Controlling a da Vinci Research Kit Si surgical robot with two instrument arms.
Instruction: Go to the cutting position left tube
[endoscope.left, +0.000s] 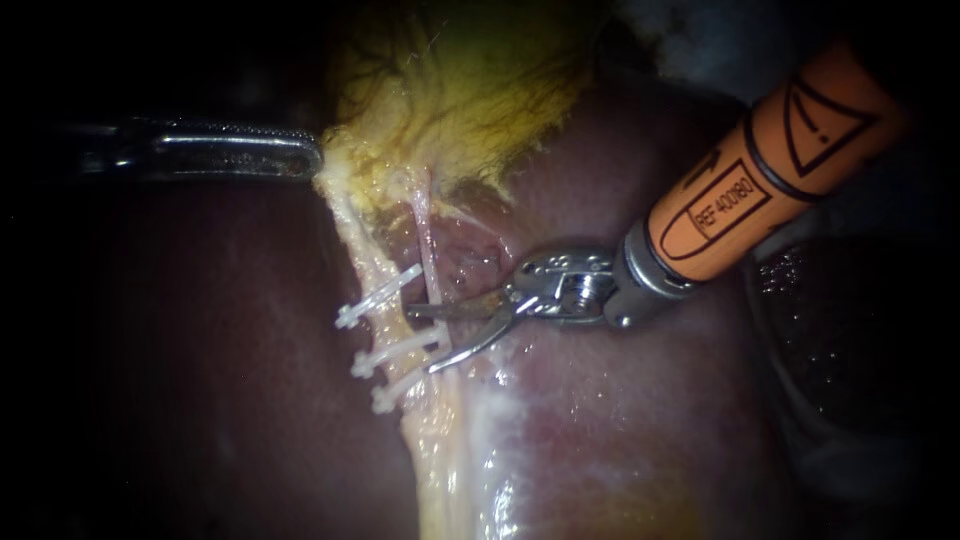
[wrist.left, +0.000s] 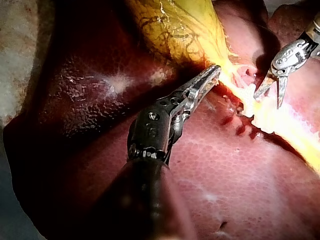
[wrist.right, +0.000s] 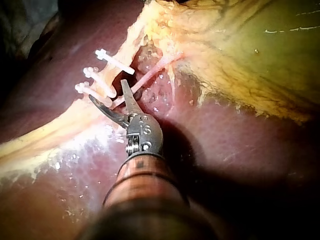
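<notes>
The pale left tube (endoscope.left: 365, 255) runs down from the yellow gallbladder (endoscope.left: 470, 90) and carries three white clips (endoscope.left: 378, 294). A thinner pink tube (endoscope.left: 428, 240) lies just to its right. My right instrument (endoscope.left: 420, 340), on an orange shaft, has its curved blades open at the clipped stretch, with the middle clip's (endoscope.left: 400, 350) end between them. The right wrist view shows these blades (wrist.right: 107, 90) spread beside the clips (wrist.right: 100, 82). My left instrument (endoscope.left: 305, 158) has its jaws shut on the gallbladder's edge (wrist.left: 212, 74), holding it to the left.
Dark red liver (endoscope.left: 620, 420) lies to the left and right of the tubes. Wet, glistening pale tissue (endoscope.left: 450, 470) trails down below the clips. In the left wrist view the right instrument (wrist.left: 268, 101) shows ahead of the left jaws, over the yellow strand.
</notes>
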